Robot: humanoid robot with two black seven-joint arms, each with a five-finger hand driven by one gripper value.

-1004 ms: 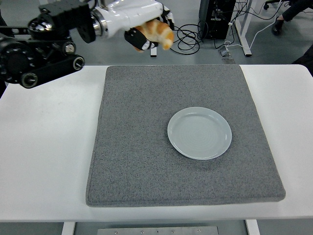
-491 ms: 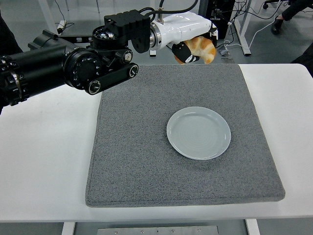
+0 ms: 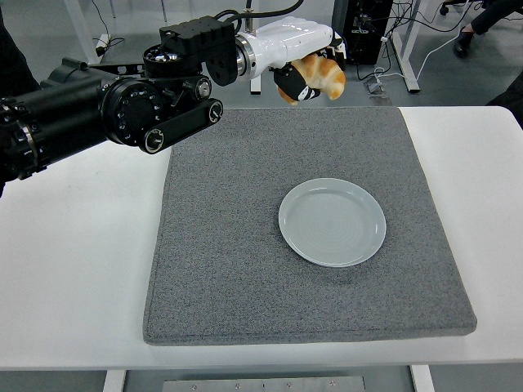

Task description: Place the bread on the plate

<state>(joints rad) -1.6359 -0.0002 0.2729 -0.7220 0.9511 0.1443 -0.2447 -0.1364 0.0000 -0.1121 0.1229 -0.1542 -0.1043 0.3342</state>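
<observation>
**Head view: bread held above the mat's far edge**

We see the bread [image 3: 321, 75], a golden-brown, croissant-like roll, clasped in the left hand [image 3: 301, 78], whose dark fingers [image 3: 288, 82] curl around it. It hangs in the air over the far edge of the grey mat [image 3: 221, 245], well apart from the plate [image 3: 332, 221]. We find the pale, round plate bare, lying flat on the mat right of centre, on the white worktop [image 3: 73, 253]
</observation>
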